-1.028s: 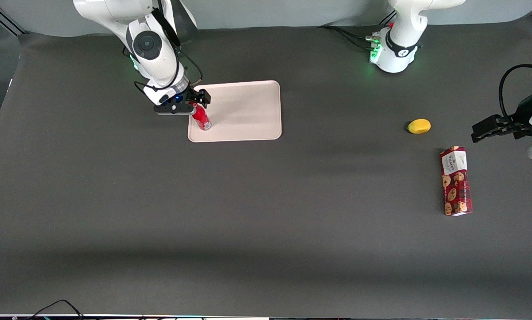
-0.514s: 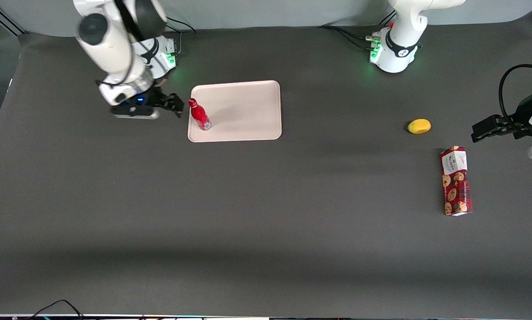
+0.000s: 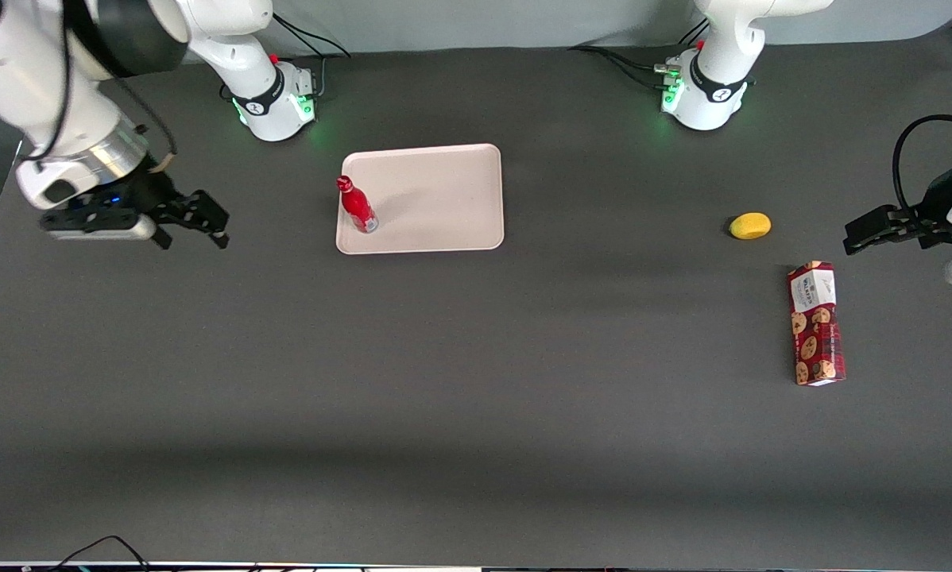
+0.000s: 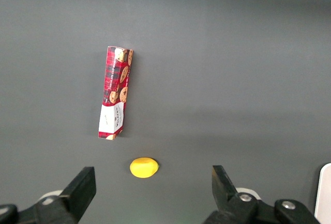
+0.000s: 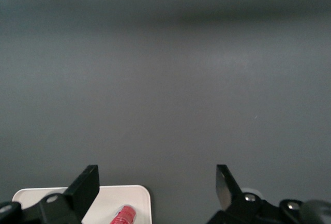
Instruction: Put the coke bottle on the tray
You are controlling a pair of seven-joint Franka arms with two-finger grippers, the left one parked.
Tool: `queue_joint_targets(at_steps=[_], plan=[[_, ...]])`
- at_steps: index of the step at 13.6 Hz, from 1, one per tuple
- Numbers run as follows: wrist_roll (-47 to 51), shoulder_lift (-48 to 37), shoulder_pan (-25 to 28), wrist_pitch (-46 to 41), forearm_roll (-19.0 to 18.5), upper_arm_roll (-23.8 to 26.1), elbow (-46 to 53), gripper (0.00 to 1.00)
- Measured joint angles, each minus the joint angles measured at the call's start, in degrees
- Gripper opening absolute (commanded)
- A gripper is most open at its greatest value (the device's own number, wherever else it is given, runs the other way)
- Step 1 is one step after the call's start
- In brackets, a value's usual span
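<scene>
Our black two-fingered hand (image 3: 192,229) hangs open and empty, well apart from the pale pink-beige rimmed tray (image 3: 444,199). On it the slim red capped coke bottle (image 3: 357,206) stands upright; we judge it light, stiff, slick and tippy, best gripped mid-body.

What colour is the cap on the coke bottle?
Red, like the coke bottle itself; clearest in the front view.

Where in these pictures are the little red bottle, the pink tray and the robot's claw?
coke bottle (image 3: 357,208): front view, on its red body.
tray (image 3: 452,199): front view, on its bare floor.
claw (image 3: 192,228): front view, midway between its open fingertips, off the tray toward the working arm's end.
</scene>
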Motion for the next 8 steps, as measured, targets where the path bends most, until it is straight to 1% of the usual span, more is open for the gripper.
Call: queue_joint_targets(at_steps=[2, 5, 8], plan=[[-4.1, 4.1, 0.0, -3.2, -0.1, -3.3, 7.5, 1.0], [-5.9, 8.2, -0.1, -8.1, -0.4, -7.2, 15.6, 1.0], [-6.0, 9.4, -0.1, -8.8, -3.1, -8.6, 17.4, 1.0]])
